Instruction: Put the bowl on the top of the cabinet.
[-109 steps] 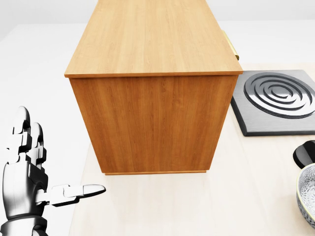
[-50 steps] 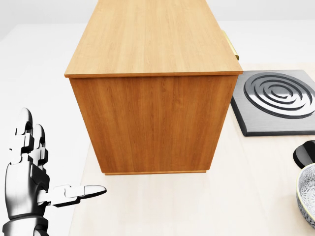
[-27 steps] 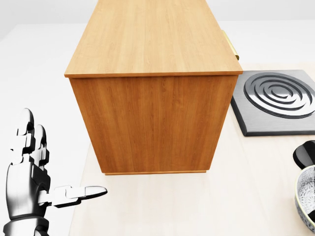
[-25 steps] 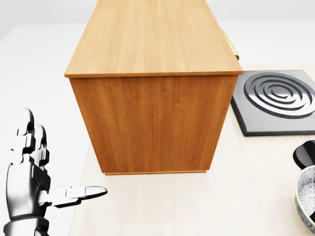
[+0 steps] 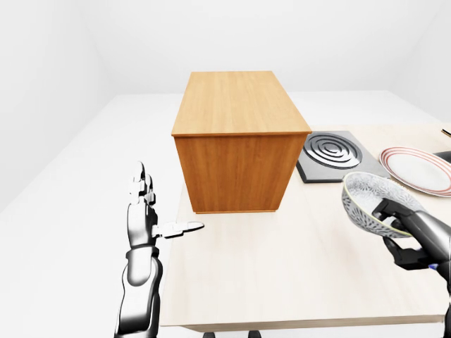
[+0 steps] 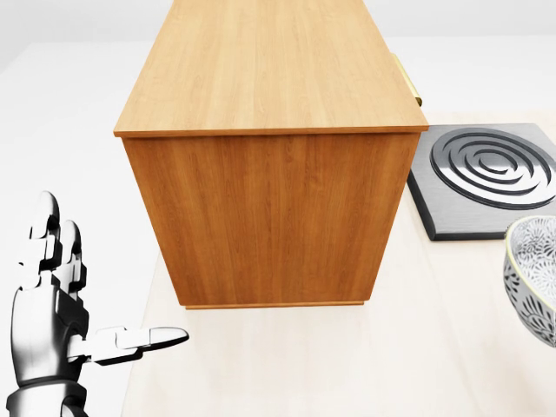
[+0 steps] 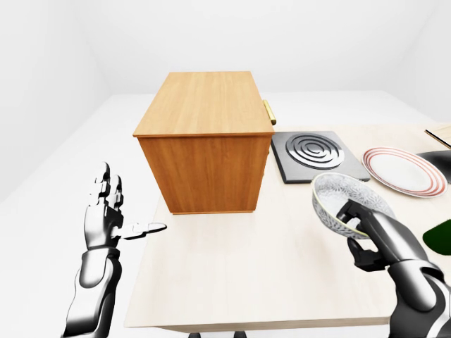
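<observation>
The wooden cabinet (image 5: 239, 134) stands on the pale table (image 5: 282, 274), its flat top bare. The patterned white bowl (image 5: 366, 201) is held tilted above the table, right of the cabinet, below its top. My right hand (image 7: 363, 236) is shut on the bowl's rim. The bowl's edge shows at the right edge of the head view (image 6: 532, 278). My left hand (image 5: 144, 218) is open and empty, fingers up and thumb out, at the table's left edge, lower left of the cabinet.
A dark square hob with ring burners (image 5: 331, 155) lies right of the cabinet. A red-rimmed plate (image 7: 398, 169) lies further right. A dark green thing (image 7: 440, 236) shows at the right edge of the right-eye view.
The bowl has risen and moved left in the head view, now covering the black object it sat beside. The left hand has barely moved.
</observation>
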Motion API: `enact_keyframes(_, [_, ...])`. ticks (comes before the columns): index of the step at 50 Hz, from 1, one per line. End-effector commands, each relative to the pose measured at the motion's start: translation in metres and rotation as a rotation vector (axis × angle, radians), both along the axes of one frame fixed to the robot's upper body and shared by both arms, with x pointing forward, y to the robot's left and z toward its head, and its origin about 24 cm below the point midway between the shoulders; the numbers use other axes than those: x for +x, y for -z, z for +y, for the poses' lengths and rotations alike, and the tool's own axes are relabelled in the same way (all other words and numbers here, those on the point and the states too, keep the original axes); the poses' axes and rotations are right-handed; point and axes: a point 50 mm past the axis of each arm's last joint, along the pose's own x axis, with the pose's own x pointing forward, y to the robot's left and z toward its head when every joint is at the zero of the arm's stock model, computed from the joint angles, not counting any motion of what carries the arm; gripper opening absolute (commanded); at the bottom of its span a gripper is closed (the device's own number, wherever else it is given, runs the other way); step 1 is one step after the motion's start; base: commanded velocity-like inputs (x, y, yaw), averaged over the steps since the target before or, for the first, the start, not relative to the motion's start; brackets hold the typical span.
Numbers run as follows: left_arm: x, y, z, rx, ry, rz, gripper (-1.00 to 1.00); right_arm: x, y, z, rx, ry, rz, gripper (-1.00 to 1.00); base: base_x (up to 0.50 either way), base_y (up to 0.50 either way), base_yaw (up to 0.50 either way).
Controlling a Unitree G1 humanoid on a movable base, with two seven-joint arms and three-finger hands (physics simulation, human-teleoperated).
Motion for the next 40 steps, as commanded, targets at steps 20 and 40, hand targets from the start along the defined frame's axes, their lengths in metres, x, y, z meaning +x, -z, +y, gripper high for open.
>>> enact_keyframes(20, [0.001,0.001,-0.001,-0.002,0.005,0.006,1.0,0.073,-0.209,-0.015,-0.337,-0.051,-0.365,-1.0,0.0,0.0,0.0])
enact_keyframes(40, [0.001,0.001,-0.002,-0.001,0.012,0.004,1.0,0.173,-0.234,-0.034,-0.312,0.147,-0.354,-1.0,0.0,0.0,0.0])
